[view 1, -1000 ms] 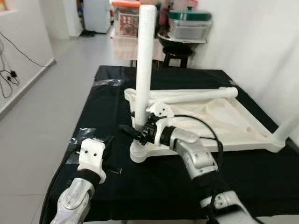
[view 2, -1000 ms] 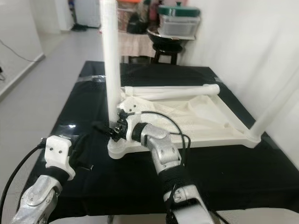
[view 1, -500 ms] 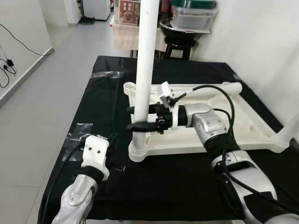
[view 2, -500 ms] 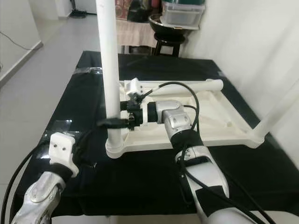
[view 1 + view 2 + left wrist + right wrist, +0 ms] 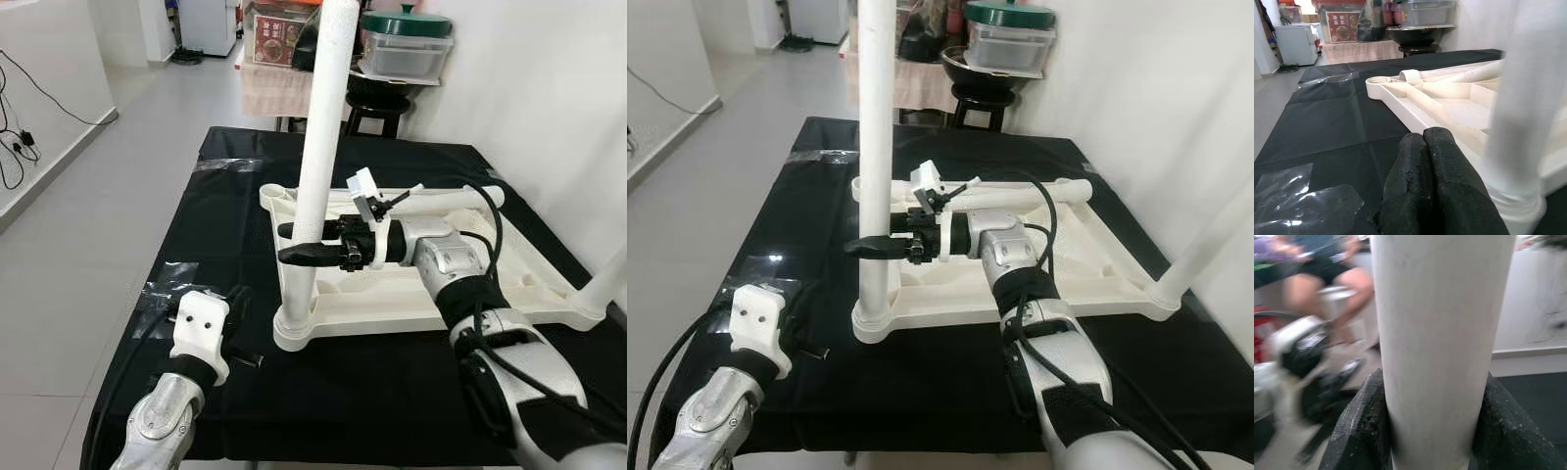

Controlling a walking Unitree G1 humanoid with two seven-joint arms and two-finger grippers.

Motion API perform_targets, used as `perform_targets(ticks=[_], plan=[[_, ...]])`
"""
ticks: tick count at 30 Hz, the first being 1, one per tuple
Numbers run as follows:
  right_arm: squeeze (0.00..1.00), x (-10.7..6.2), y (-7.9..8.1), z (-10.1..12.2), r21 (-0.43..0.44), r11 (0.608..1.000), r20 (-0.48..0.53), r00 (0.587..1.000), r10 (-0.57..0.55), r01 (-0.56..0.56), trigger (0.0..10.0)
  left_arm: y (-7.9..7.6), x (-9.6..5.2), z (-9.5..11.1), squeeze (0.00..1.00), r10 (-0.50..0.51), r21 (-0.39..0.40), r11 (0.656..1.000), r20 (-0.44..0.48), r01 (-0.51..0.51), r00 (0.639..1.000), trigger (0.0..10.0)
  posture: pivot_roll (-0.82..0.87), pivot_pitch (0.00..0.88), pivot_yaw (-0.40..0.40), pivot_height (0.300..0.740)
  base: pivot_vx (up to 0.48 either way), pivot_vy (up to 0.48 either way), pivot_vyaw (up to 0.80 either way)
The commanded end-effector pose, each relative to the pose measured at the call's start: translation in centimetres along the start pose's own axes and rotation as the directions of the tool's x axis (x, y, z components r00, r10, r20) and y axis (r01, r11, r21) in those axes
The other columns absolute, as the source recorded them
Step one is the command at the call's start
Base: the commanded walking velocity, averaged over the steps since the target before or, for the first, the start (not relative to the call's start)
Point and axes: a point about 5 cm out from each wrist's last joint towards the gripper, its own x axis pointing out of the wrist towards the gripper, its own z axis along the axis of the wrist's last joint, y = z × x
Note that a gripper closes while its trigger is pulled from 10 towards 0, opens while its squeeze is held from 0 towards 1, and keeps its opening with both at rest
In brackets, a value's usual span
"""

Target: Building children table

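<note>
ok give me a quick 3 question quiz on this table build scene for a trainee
1. True or false: the right gripper is shut on the upright white leg.
2. Multiple choice: where does the foot of that leg sit? A) in a corner socket of the upside-down white tabletop B) loose on the black cloth C) on the floor
3. Fill in: the left gripper has its fingers ____ and rests low over the cloth, holding nothing.

Key: 1 true, its two fingers sit on either side of the leg, pressed to it. 2 A, the near corner on the robot's left. 3 shut.
</note>
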Motion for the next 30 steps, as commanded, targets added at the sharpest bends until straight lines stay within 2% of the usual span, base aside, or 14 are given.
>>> perform_targets(ticks=[1, 2, 7, 11, 12, 17, 18, 19, 20, 21, 22, 23, 26, 30], plan=[[0.0, -0.8, -0.3, -1.5, 0.026, 0.996, -0.068, 0.994, -0.087, 0.089, 0.0, -0.3, -0.1, -0.2, 0.0, -0.01, -0.009, 1.0, -0.01, 0.01, 1.0, 10.0, 0.06, 0.0, -0.118, 0.74, 0.0, 0.0, 0.0], [0.0, 2.2, 1.9, -5.6, 0.069, 0.854, -0.17, 0.849, -0.5, 0.516, 0.0, -0.4, -0.2, -0.1, 0.0, -0.055, -0.032, 0.998, -0.009, 0.054, 0.998, 10.0, 0.05, 0.0, -0.086, 0.74, 0.0, 0.0, 0.0], [0.0, 3.5, 3.5, -5.4, -0.001, 0.807, -0.167, 0.795, -0.583, 0.591, 0.0, -0.5, -0.1, -0.1, 0.0, -0.101, -0.054, 0.994, -0.01, 0.1, 0.995, 10.0, 0.03, 0.0, -0.07, 0.74, 0.0, 0.0, 0.0], [0.0, 3.8, 1.8, -4.6, -0.04, 0.819, -0.159, 0.806, -0.571, 0.572, 0.0, -0.6, 0.1, -0.2, 0.0, -0.135, -0.08, 0.988, -0.01, 0.134, 0.991, 10.0, 0.05, 0.0, -0.091, 0.74, 0.0, 0.0, 0.0], [0.0, 4.1, 1.5, -4.3, -0.058, 0.827, -0.169, 0.811, -0.56, 0.559, 10.0, -0.6, 0.0, -0.2, 0.0, -0.133, -0.082, 0.988, -0.008, 0.132, 0.991, 10.0, 0.05, 0.0, -0.091, 0.74, 0.0, 0.0, 0.0], [0.0, 4.4, 1.2, -3.6, -0.058, 0.847, -0.152, 0.834, -0.531, 0.528, 10.0, -0.7, -0.1, -0.2, 0.0, -0.125, -0.084, 0.989, -0.008, 0.124, 0.992, 10.0, 0.06, 0.0, -0.096, 0.74, 0.0, 0.0, 0.0], [1.0, 4.4, 0.9, -2.7, -0.029, 0.876, -0.114, 0.869, -0.481, 0.481, 10.0, -0.7, -0.2, -0.1, 0.0, -0.121, -0.083, 0.989, -0.008, 0.12, 0.993, 10.0, 0.06, 0.0, -0.099, 0.74, 0.0, 0.0, 0.0], [1.0, 4.4, 0.9, -2.7, -0.029, 0.876, -0.114, 0.869, -0.481, 0.481, 10.0, -0.7, -0.2, -0.1, 0.0, -0.121, -0.083, 0.989, -0.008, 0.12, 0.993, 10.0, 0.06, 0.0, -0.099, 0.74, 0.0, 0.0, 0.0], [1.0, 4.6, 1.5, -0.2, -0.023, 0.956, 0.002, 0.956, -0.294, 0.294, 10.0, -0.8, -0.4, -0.1, 0.0, -0.118, -0.097, 0.989, -0.01, 0.116, 0.993, 10.0, 0.06, 0.0, -0.097, 0.74, 0.0, 0.0, 0.0], [0.59, 4.2, 1.8, 0.7, -0.069, 0.983, 0.032, 0.986, -0.166, 0.168, 10.0, -0.8, -0.6, -0.1, 0.0, -0.118, -0.11, 0.987, -0.011, 0.116, 0.993, 10.0, 0.07, 0.0, -0.098, 0.74, 0.0, 0.0, 0.0], [0.59, 4.2, 1.8, 0.7, -0.069, 0.983, 0.032, 0.986, -0.166, 0.168, 10.0, -0.8, -0.6, -0.1, 0.0, -0.118, -0.11, 0.987, -0.011, 0.116, 0.993, 10.0, 0.07, 0.0, -0.098, 0.74, 0.0, 0.0, 0.0], [0.03, 3.8, 2.0, 1.1, -0.104, 0.992, 0.036, 0.997, -0.074, 0.077, 10.0, -0.9, -0.8, -0.1, 0.0, -0.117, -0.117, 0.986, -0.01, 0.115, 0.993, 10.0, 0.07, 0.0, -0.099, 0.74, 0.0, 0.0, 0.0], [0.0, 2.7, 1.9, 1.3, -0.096, 0.993, -0.015, 0.998, 0.061, -0.063, 10.0, -0.8, -1.0, -0.1, 0.0, -0.107, -0.111, 0.988, -0.01, 0.105, 0.994, 10.0, 0.07, 0.0, -0.101, 0.74, 0.0, 0.0, 0.0], [0.0, 2.5, 1.6, 1.1, -0.08, 0.994, -0.034, 0.996, 0.077, -0.08, 10.0, -0.8, -1.0, 0.0, 0.0, -0.106, -0.111, 0.988, -0.01, 0.105, 0.994, 10.0, 0.08, 0.0, -0.105, 0.74, 0.0, 0.0, 0.0]])
